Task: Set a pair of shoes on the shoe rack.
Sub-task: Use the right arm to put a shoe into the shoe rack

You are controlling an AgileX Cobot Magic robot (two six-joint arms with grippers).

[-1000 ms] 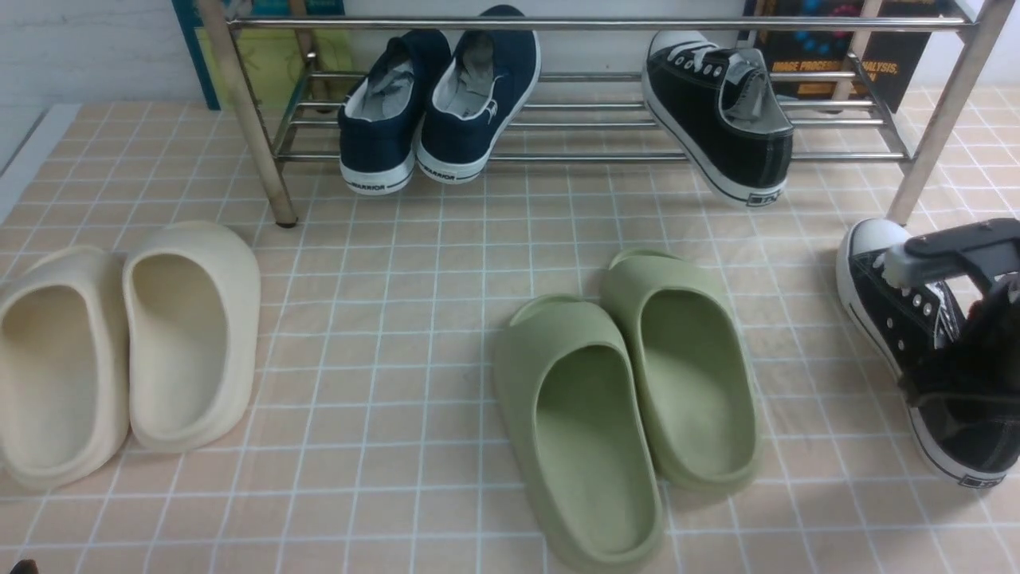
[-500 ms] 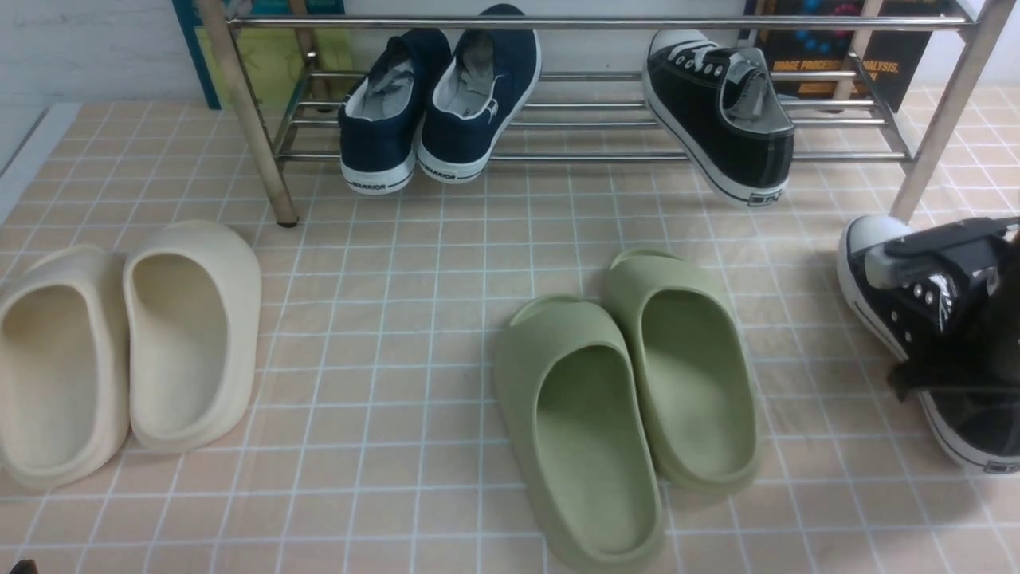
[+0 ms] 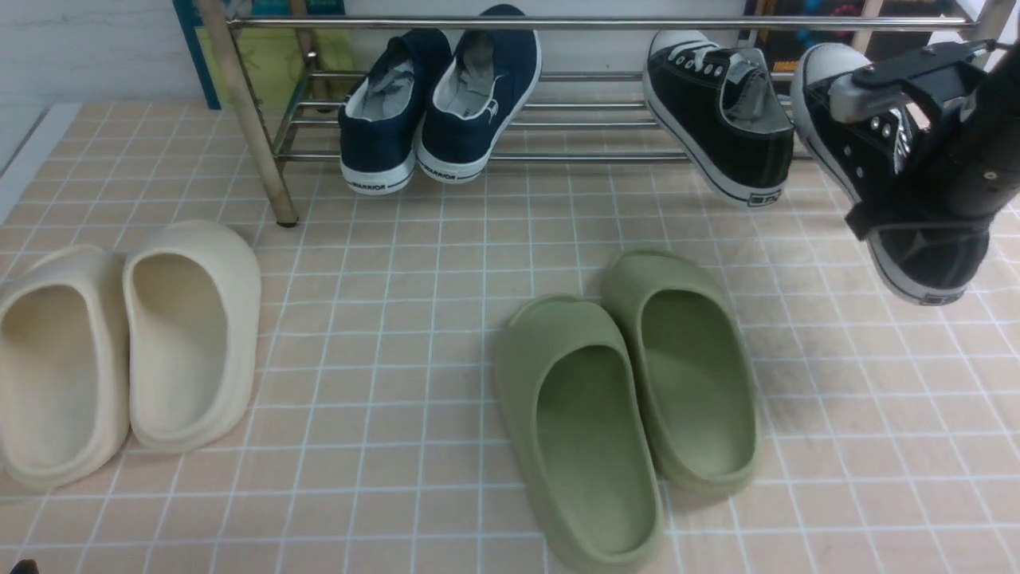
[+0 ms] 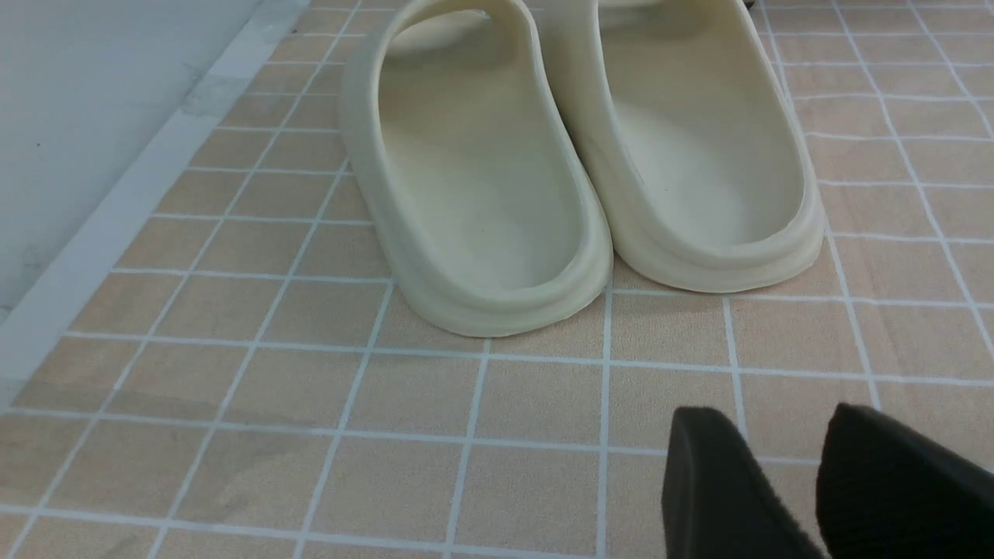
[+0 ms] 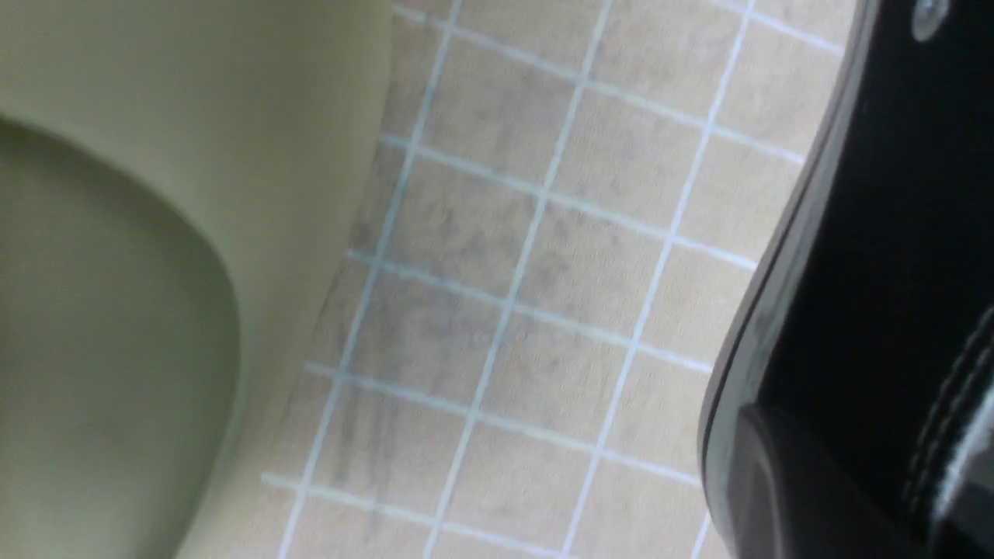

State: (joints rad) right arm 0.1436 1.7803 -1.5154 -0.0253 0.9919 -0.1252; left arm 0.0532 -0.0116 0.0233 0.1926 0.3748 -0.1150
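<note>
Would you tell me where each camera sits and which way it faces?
Front: between the arms, facing forward to the shoe rack; right gripper shows, holding a black sneaker.
Left wrist: on the left arm, facing cream slides; left gripper shows.
Right wrist: on the right arm, facing tiles, a green slide.
Shared: front and right wrist show the sneaker.

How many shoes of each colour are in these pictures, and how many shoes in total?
Black sneakers: 2
Navy sneakers: 2
Cream slides: 2
Green slides: 2
Total: 8 shoes
</note>
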